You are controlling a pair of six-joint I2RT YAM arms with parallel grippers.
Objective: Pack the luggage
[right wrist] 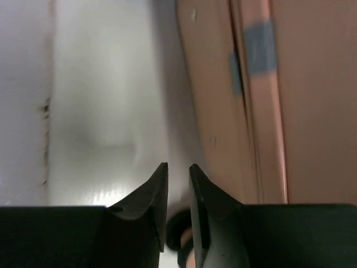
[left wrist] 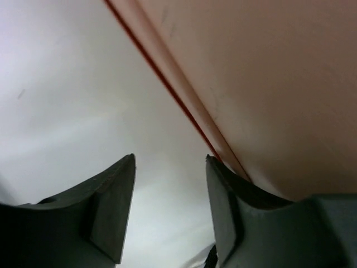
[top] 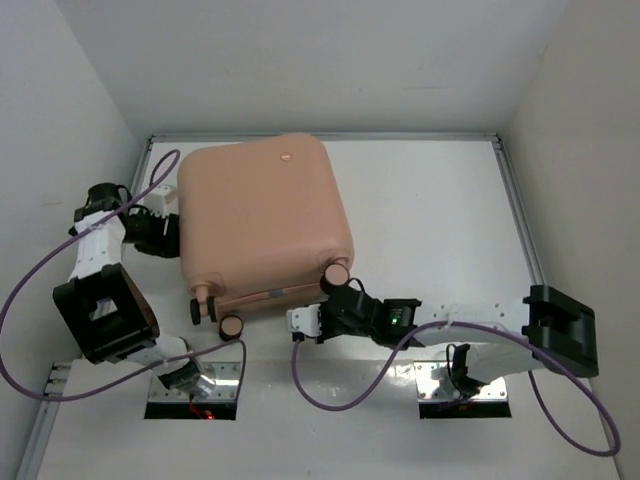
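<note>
The fingers (left wrist: 111,212) of the left gripper (left wrist: 170,161) stand released and well apart, with only bare white table (top: 430,220) showing between them. The luggage (top: 265,220) is just outside them: its peach-pink shell and lid seam run along the outer side of the finger nearer the case, and whether they touch cannot be told.

The right gripper (right wrist: 178,167) has its fingers (right wrist: 150,201) drawn to a narrow slit, gripping nothing at the tips. Beyond the slit shows a blurred peach-and-black wheel (right wrist: 181,240). The case's side, bearing a grey patch (right wrist: 259,47) across the seam, lies just off one finger.

The luggage lies flat and closed on the table between the two grippers, so its contents are hidden.
</note>
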